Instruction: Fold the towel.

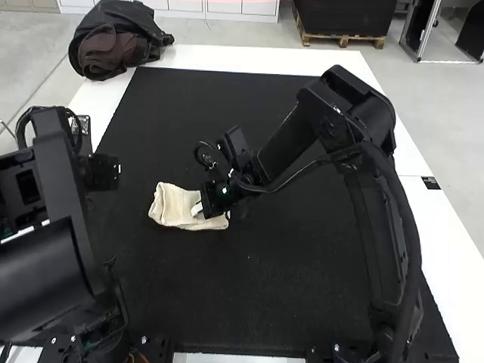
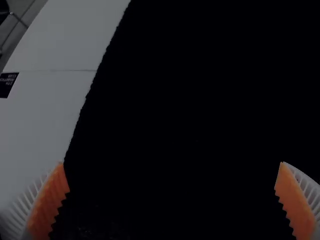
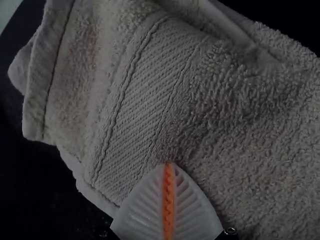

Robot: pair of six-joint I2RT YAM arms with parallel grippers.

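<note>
The towel (image 1: 178, 206) is lying on the black mat (image 1: 287, 265), doubled into a small, slightly rumpled bundle, with layers showing along its edge. The right gripper (image 3: 169, 164) is resting at its top, fingers pressed together, no cloth showing between them. Apart from it, the left gripper (image 2: 172, 162) is hanging with its fingers spread wide, holding nothing. I'd guess the folding is nearing its end and a fold is being pressed flat; next it's needing a gentle lift, without dragging the layers.
</note>
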